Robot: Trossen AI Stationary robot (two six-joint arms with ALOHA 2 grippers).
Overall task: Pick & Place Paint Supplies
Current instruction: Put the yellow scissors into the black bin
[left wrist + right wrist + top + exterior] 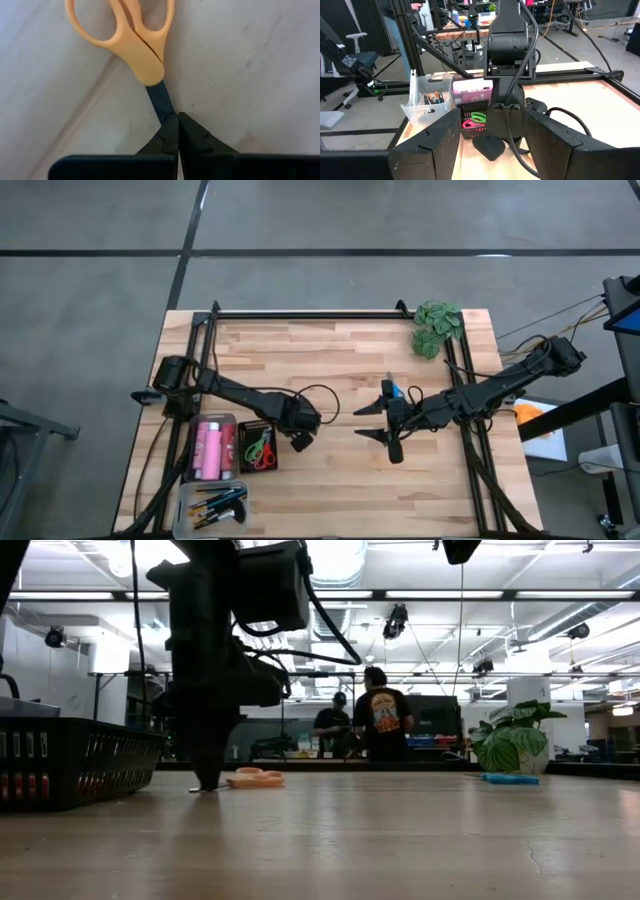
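Left claw [177, 120] is shut, empty, over the orange-handled scissors' dark blade (light, stiff, likely slippery there); right claw [378, 423] waits spread mid-surface.

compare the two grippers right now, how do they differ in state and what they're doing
The left gripper is shut but empty over the orange scissors, its tips at their dark blade on the table; the right gripper stands open, holding nothing. The left sits beside the black basket; the right waits mid-table. Both are dark two-finger grippers.
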